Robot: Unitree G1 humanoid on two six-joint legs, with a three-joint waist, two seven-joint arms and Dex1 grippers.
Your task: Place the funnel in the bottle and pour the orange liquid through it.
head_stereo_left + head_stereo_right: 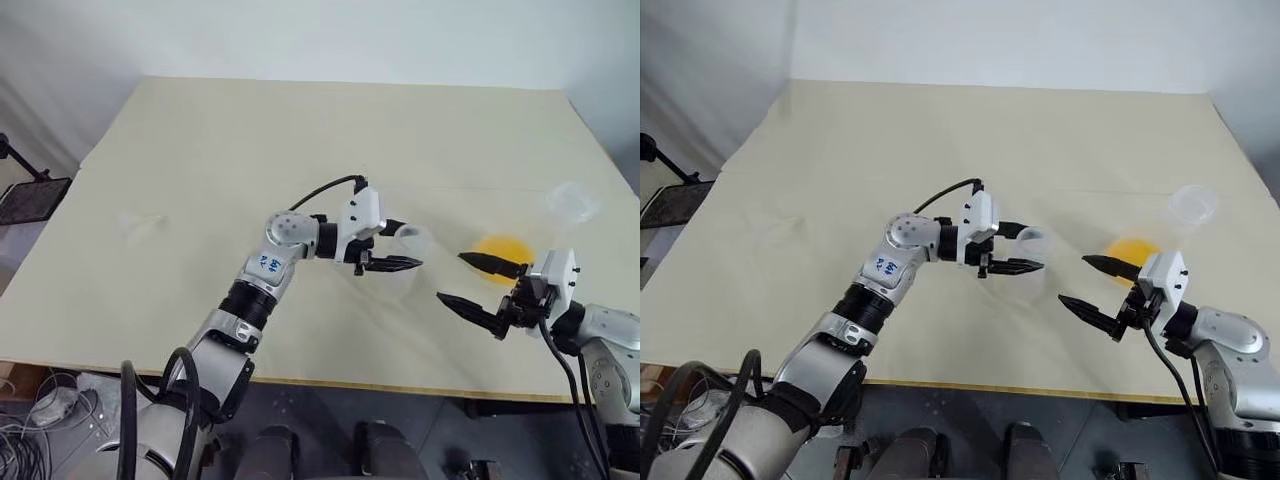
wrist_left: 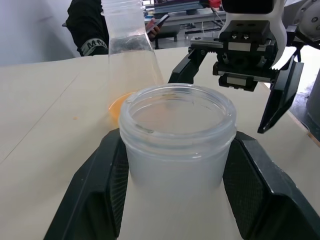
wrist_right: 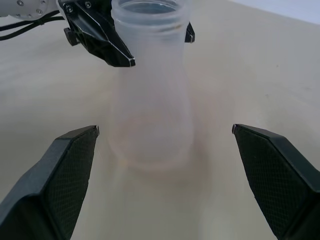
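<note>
The left gripper [image 1: 392,248] has its two black fingers [image 2: 260,185] squeezed on the neck of the bottle [image 2: 177,150], one finger on each side. The bottle is whitish and stands straight up on the table [image 1: 250,150], with its round mouth open at the top.

The right gripper [image 1: 480,283] has its fingers [image 3: 272,170] wide apart and nothing between them. It points at the bottle from the other side and does not touch it. The bottle stands a little way past its fingertips.

The orange liquid [image 1: 500,247] sits just past the right gripper's fingers, in a clear flask [image 2: 131,55] that stands behind the bottle. The flask's clear round mouth [image 1: 1192,205] is above the orange liquid. A faint clear funnel [image 1: 140,222] lies well apart from both grippers, on the far side of the left arm.
</note>
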